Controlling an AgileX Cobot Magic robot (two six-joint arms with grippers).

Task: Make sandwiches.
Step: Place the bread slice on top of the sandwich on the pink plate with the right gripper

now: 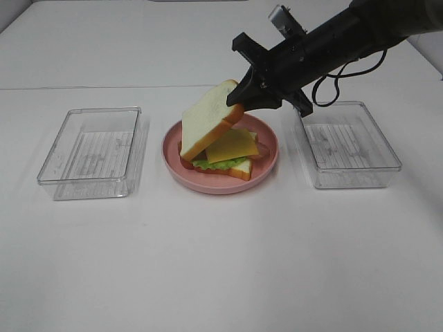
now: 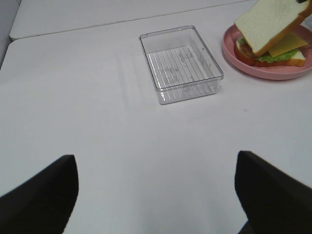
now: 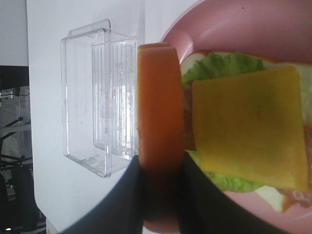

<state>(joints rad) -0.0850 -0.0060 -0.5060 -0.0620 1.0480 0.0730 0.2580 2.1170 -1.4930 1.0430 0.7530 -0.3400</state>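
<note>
A partly built sandwich (image 1: 228,158) lies on the pink round plate (image 1: 266,162): a bottom bread slice, green lettuce (image 3: 217,66), reddish bacon and a yellow cheese square (image 3: 248,126) on top. My right gripper (image 1: 239,104) is shut on a top bread slice (image 1: 208,119) by its orange-brown crust (image 3: 158,126) and holds it tilted above the left part of the stack. The sandwich also shows in the left wrist view (image 2: 270,34). My left gripper (image 2: 156,195) is open and empty over bare table, far from the plate.
A clear plastic tray (image 1: 93,153) stands left of the plate, also seen in the left wrist view (image 2: 180,63). A second clear tray (image 1: 349,144) stands right of the plate, below my right arm. The white table has a seam at the back.
</note>
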